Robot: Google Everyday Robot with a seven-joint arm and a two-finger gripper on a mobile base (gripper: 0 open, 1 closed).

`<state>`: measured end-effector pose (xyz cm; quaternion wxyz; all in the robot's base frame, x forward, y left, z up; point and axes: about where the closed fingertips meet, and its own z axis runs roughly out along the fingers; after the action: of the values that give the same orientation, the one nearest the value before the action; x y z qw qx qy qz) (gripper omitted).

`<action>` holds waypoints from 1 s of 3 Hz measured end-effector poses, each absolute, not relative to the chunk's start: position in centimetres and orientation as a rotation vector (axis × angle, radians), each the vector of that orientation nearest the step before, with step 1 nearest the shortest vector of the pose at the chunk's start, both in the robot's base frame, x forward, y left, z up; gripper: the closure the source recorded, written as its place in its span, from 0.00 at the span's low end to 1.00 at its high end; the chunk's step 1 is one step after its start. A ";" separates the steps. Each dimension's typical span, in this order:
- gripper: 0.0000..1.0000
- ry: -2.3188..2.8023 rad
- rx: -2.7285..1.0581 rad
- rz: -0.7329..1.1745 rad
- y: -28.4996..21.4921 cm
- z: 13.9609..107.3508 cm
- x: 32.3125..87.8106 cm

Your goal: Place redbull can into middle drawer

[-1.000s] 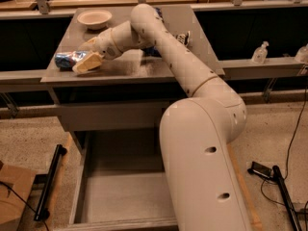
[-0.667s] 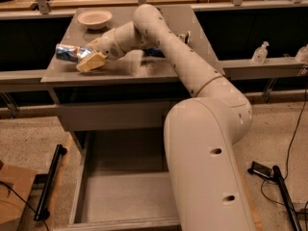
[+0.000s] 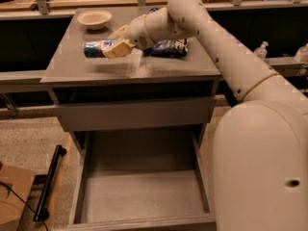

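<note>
In the camera view, the claw [image 3: 117,48] is clenched on the can [image 3: 94,49] over the left half of the worktop [image 3: 72,67]. The can's free end sticks out to the left of the fingers. A soft shadow lies on the worktop beneath them, so the can seems to be held just clear of the surface, not resting on it. A dark blue bag [image 3: 169,47] lies just behind the claw, and a bowl [image 3: 94,19] sits near the back left corner. Below a closed drawer front [image 3: 134,114], the open drawer [image 3: 144,196] stands pulled out, showing its grey floor.

The step in hand looks like carrying the can from worktop to drawer. To do it well, the arm should bring the can out past the worktop's front edge before lowering, so that it clears that edge and the closed front. It should then come down over the middle of the drawer floor, away from the side walls, and let go low.

The can lies about level, its long axis running left to right across the worktop, with the free end pointing left. Set down this way it may roll.
</note>
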<state>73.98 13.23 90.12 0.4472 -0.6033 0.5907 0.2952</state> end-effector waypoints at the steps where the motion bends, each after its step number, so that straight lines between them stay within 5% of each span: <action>1: 1.00 1.512 -1.457 0.578 6.8 94.4 70.8; 3: 1.00 1.636 -1.444 0.557 -0.9 93.6 60.1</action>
<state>60.13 -0.94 93.62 0.4302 -0.5789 0.6557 0.2234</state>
